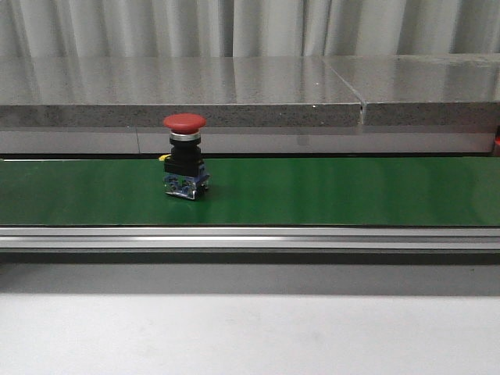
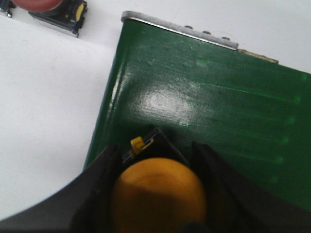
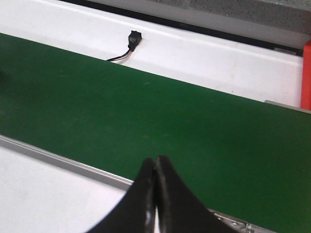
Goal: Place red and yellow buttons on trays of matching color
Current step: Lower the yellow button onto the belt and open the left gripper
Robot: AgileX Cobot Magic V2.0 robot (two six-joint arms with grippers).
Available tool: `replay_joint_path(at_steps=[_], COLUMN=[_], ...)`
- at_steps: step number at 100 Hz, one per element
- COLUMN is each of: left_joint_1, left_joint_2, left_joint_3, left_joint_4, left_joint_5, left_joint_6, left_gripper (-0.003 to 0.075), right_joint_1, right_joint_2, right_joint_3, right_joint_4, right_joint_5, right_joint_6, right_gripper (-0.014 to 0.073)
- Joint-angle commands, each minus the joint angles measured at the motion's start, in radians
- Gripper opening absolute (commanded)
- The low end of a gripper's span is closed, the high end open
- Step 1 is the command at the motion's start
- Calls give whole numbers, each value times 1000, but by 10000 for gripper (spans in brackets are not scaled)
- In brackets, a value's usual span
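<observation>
Red mushroom-head push button (image 1: 185, 156) stands upright on the green conveyor belt (image 1: 328, 191), left of centre in the front view. Left gripper (image 2: 158, 194) is clamped around a yellow dome-head push button (image 2: 158, 196), black fingers (image 2: 214, 179) on both sides, held over the belt's end by the white table (image 2: 48, 107). Right gripper (image 3: 155, 194) is empty, fingertips pressed together, above the belt's near metal rail (image 3: 63, 162). Small black connector with wires (image 3: 132, 41) lies on the white surface beyond.

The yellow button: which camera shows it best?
The left wrist view: the yellow button fills the gap in the left pincer, clamped from both sides. The front and right wrist views show none of it; the front view has only a red button.
</observation>
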Motion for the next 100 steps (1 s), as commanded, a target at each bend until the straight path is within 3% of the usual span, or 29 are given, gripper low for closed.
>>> replay_joint_path(at_steps=[1,7,24,30,50,79,100], left_joint_1=[-7,-7,-7,-7,-45,-144,-210], left_joint_2=[-19,-19,-19,-19,-19,-23,-103], left_joint_3=[-21,-23,-23,-27,-98,-254,-247], left_joint_4=[-2,-2,-11,-17,-29,-29,-29], left_joint_5=[-2,-2,-15,-22,-20,-27,-69], left_joint_6=[1,8,25,27,54,61,72], left_gripper=[101,202,617,703,652,652,652], right_joint_1=[-1,-1,-1,-1,-1,-1,-1], right_joint_2=[-9,-9,-9,-9,-9,-9,-9], right_joint_3=[-27,-27,-27,-27,-27,-27,-27], right_joint_4=[19,19,19,19,19,19,19], right_joint_5=[-45,-45,-45,-45,-45,-45,-45], right_joint_6=[-6,-6,-6,-6,-6,-6,-6], right_gripper=[-67,-67,-67,-67,-67,-67,-67])
